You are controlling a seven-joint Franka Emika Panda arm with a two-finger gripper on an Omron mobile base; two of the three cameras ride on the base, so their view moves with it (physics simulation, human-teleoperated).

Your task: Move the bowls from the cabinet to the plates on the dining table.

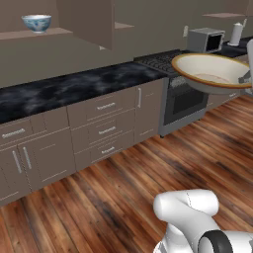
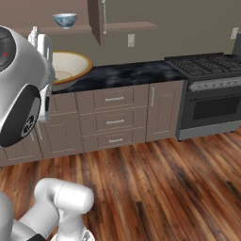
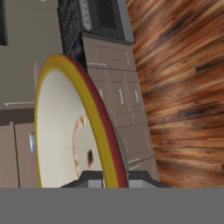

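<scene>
The wide cream bowl point(image 1: 212, 71) with a pale grey outside hangs in the air above the floor, with my gripper point(image 1: 245, 77) shut on its rim. In the hand view the bowl point(image 3: 65, 131) stands on edge, and its yellow-brown rim runs down between my fingertips point(image 3: 111, 177). The right base view has the same bowl point(image 2: 70, 66) beside my hand. A white bowl with a blue pattern point(image 1: 37, 22) sits on the shelf of the open cabinet point(image 1: 89, 20), and appears again as a small bowl point(image 2: 65, 20) beside the cabinet door point(image 2: 96, 19). The plates and the dining table are out of view.
A black marble counter point(image 1: 74, 89) runs over taupe drawer units point(image 1: 106, 131). A steel stove point(image 2: 212, 89) stands to the right of them. A microwave point(image 1: 205, 39) and a paper-towel roll point(image 1: 236, 33) sit further along. Wooden floor point(image 2: 164, 188) lies in front.
</scene>
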